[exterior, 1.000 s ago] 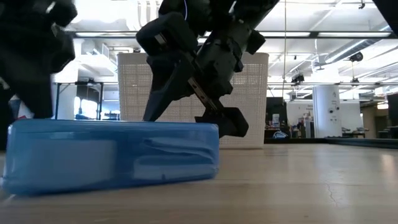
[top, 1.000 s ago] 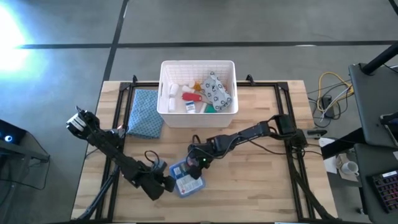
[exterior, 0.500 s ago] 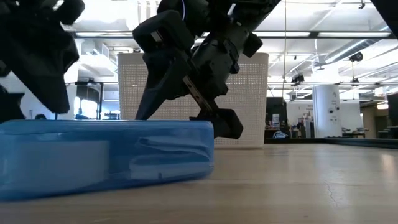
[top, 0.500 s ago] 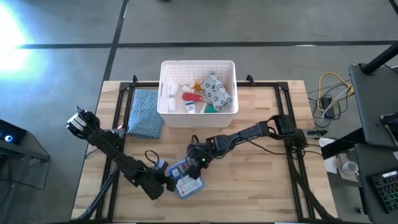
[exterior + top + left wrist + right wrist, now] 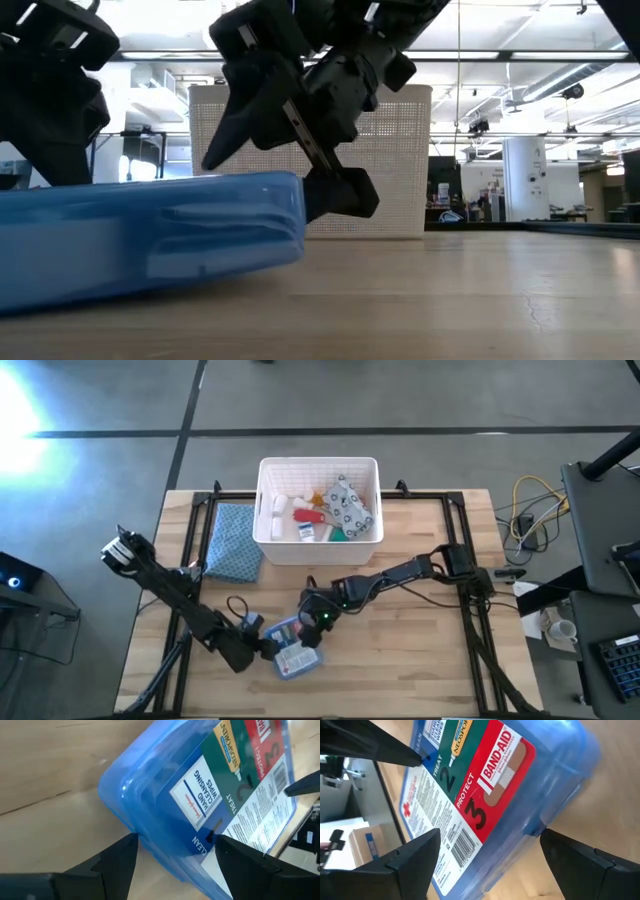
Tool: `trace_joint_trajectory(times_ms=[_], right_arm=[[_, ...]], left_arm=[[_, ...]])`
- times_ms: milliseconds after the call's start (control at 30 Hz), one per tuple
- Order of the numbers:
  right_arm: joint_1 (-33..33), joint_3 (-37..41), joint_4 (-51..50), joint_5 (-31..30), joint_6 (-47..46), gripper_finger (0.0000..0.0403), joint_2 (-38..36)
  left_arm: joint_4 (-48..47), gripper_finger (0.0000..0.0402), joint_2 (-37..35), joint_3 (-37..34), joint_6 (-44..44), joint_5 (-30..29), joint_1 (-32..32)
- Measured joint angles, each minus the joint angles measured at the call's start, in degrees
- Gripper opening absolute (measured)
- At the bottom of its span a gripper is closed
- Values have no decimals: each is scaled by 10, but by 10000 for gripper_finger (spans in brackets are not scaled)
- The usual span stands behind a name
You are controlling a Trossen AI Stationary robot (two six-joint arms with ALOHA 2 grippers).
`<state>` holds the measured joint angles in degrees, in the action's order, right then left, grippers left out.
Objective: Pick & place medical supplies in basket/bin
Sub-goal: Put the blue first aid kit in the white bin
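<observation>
A blue plastic first-aid box (image 5: 293,657) with a printed label lies on the table near its front edge, left of centre. My left gripper (image 5: 263,650) is at the box's left end, its fingers spread on that end (image 5: 175,840). My right gripper (image 5: 315,625) is open at the box's far right end (image 5: 490,835), one finger on either side of it. The white slotted basket (image 5: 262,500) stands at the table's far edge and holds white bottles, tubes and a grey-white spotted pouch (image 5: 348,505). My left gripper meets the box's left end (image 5: 150,845) slanting from the table's left. One fingertip (image 5: 127,842) is at the end's edge, the other (image 5: 220,842) lies over the label's corner. The box is tilted, its right end raised off the table. I cannot tell whether my right gripper's fingers touch the box.
A blue checked cloth (image 5: 233,542) lies left of the basket. The right half of the table (image 5: 420,660) is bare wood. Black frame rails (image 5: 470,610) run along the table's sides.
My left gripper has lowered a little, hardly moving across the table. The blue box has shifted slightly to the left and turned a little. My right gripper has followed slightly to the left and stays at the box's far end.
</observation>
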<state>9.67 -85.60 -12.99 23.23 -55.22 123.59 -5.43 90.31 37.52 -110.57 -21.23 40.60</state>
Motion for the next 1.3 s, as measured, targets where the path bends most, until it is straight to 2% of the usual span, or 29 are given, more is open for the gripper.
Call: trace_joint_trajectory(times_ms=[267,667,933,1167,1300], right_arm=[[0,-1,14,-7,-6,329,-7],[-5,-1,10,-14,6,329,-21],[-13,34,4,-37,-16,329,-5],[-27,69,75,-23,-46,329,-1],[-32,86,104,-20,-60,329,0]], left_arm=[[13,246,0,-29,1,30,0],[41,246,1,-59,-1,31,-1],[51,236,9,-62,1,29,0],[141,215,54,-62,2,33,5],[154,213,73,-50,2,37,5]])
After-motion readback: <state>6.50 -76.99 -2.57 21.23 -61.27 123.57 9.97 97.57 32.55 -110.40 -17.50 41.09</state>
